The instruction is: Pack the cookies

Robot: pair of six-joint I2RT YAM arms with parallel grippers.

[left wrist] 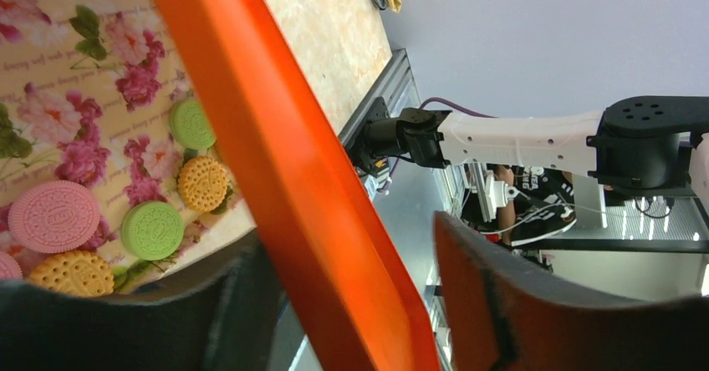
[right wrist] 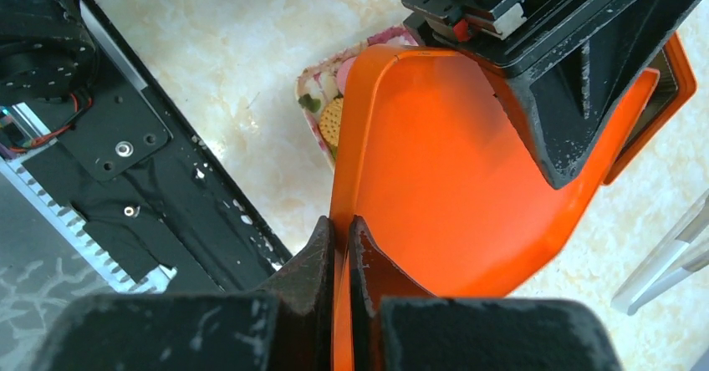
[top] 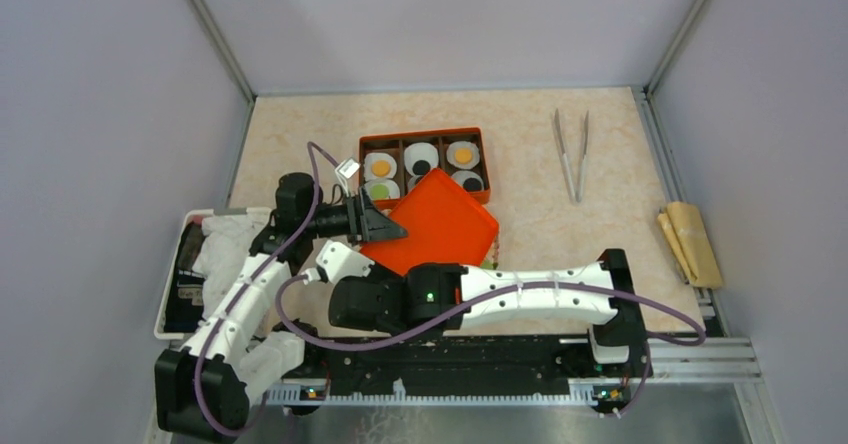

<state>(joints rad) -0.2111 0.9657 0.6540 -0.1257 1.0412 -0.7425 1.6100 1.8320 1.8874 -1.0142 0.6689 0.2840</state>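
An orange lid (top: 440, 226) is held tilted above the table. My right gripper (right wrist: 341, 229) is shut on its near rim; in the top view the gripper (top: 365, 264) is at the lid's lower left edge. My left gripper (left wrist: 347, 254) straddles the lid's (left wrist: 276, 154) far edge, open, with a gap at one finger (left wrist: 502, 304). Under the lid lies a floral tray (left wrist: 50, 70) with pink (left wrist: 53, 215), green (left wrist: 152, 230) and yellow (left wrist: 203, 183) cookies. The orange divided box (top: 425, 134) behind holds white cups with yellow (top: 379, 168), black (top: 423, 166) and green (top: 378, 191) cookies.
Metal tongs (top: 572, 154) lie at the back right. A beige folded item (top: 690, 242) sits at the right table edge. A white bin with cloth (top: 215, 254) stands at the left beside my left arm. The floral tray's rim (right wrist: 313, 95) shows right of the lid.
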